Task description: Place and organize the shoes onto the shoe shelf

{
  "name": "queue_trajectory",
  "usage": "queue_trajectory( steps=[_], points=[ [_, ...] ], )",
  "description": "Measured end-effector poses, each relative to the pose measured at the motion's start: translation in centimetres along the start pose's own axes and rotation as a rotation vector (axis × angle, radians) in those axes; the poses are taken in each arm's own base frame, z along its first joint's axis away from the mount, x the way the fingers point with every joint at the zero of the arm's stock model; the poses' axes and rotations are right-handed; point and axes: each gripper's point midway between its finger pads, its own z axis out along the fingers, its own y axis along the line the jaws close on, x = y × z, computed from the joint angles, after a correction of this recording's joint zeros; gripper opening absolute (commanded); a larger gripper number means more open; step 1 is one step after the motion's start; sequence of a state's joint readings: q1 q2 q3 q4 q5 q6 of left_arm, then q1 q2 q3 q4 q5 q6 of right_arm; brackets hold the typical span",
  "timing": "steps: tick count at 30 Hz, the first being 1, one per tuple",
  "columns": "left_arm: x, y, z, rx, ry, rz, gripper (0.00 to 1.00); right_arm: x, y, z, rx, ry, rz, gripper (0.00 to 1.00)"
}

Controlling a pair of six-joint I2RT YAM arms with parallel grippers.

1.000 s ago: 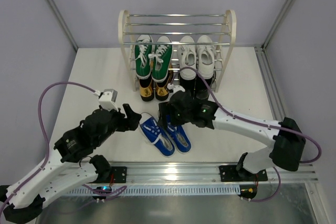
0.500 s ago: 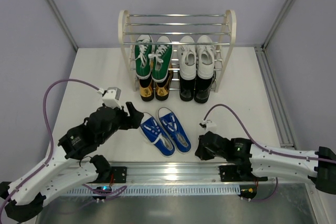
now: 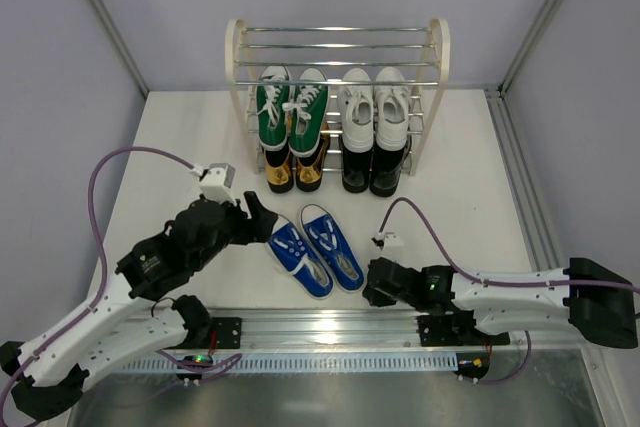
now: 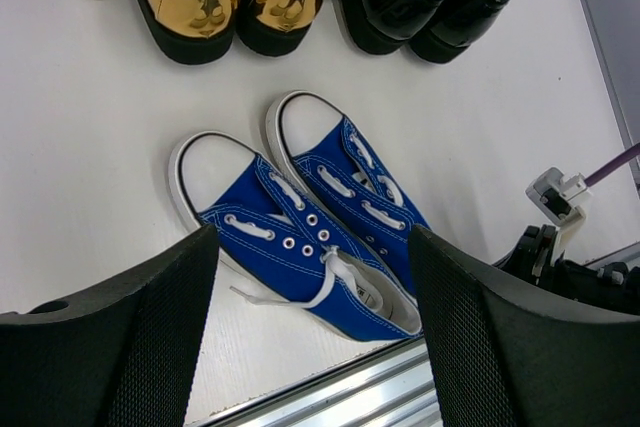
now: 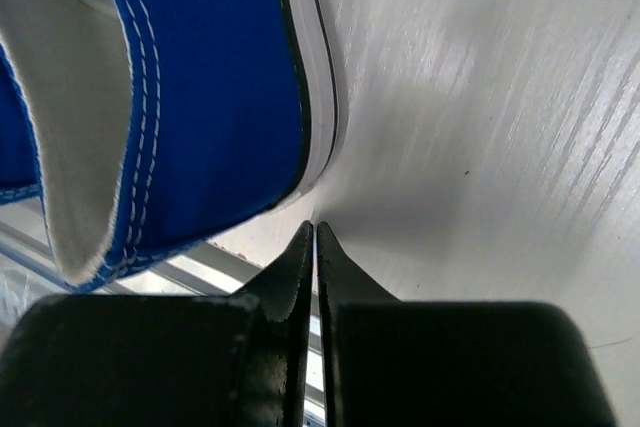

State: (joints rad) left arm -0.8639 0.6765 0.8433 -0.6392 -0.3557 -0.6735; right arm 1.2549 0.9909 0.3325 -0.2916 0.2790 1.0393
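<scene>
Back from the rack comes the right gripper (image 3: 372, 282), fingers pressed together on nothing, just at the heel of the blue canvas sneakers (image 3: 315, 252) lying paired on the white table (image 3: 180, 137). Left gripper (image 3: 258, 219) hovers spread just beside them. Beyond, shiny gold loafers (image 3: 293, 169) and glossy black dress shoes (image 3: 375, 169) sit below green canvas sneakers (image 3: 290, 107) and white sneakers (image 3: 375, 102) on the cream-sided chrome-rod shoe shelf (image 3: 238, 77).

The top camera looks down from above the table's (image 3: 470, 167) near edge toward the shoe shelf (image 3: 236, 67). All views share the blue canvas sneakers (image 3: 300, 259) — left wrist from above, right wrist (nearly at tabletop) against one heel.
</scene>
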Motion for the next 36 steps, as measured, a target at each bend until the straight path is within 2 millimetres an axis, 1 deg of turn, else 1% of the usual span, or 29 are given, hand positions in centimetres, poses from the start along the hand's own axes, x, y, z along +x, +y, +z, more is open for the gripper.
queue_trajectory(
  steps=[8, 18, 26, 28, 29, 30, 31, 34, 36],
  points=[
    [-0.4, -0.1, -0.6, 0.015, -0.02, -0.013, 0.75, -1.1, 0.7, 1.0, 0.043, -0.032, -0.023, 0.04],
    [-0.9, -0.1, -1.4, 0.032, -0.045, -0.029, 0.75, -2.3, 0.8, 1.2, 0.059, -0.059, -0.051, 0.04],
    [-0.8, 0.0, -1.5, 0.034, -0.046, -0.045, 0.75, -2.7, 1.5, 1.8, 0.075, -0.044, -0.096, 0.04],
    [-0.8, 0.0, -1.5, 0.035, -0.047, -0.048, 0.75, -2.7, 1.6, 1.8, 0.075, -0.043, -0.1, 0.06],
    [-0.8, 0.0, -1.5, 0.035, -0.047, -0.048, 0.75, -2.7, 1.6, 1.8, 0.074, -0.043, -0.101, 0.14],
    [-0.8, 0.0, -1.5, 0.035, -0.048, -0.048, 0.75, -2.8, 1.6, 1.6, 0.072, -0.042, -0.103, 0.28],
    [-0.7, 0.1, -1.5, 0.035, -0.047, -0.048, 0.75, -2.7, 1.5, 1.4, 0.075, -0.037, -0.111, 0.49],
    [-0.7, 0.1, -1.5, 0.034, -0.046, -0.048, 0.75, -3.3, 2.1, 0.0, 0.049, -0.043, -0.111, 0.69],
    [-0.7, 0.1, -1.5, 0.035, -0.047, -0.048, 0.75, -3.9, 2.8, -1.3, 0.023, -0.048, -0.126, 0.96]
  ],
)
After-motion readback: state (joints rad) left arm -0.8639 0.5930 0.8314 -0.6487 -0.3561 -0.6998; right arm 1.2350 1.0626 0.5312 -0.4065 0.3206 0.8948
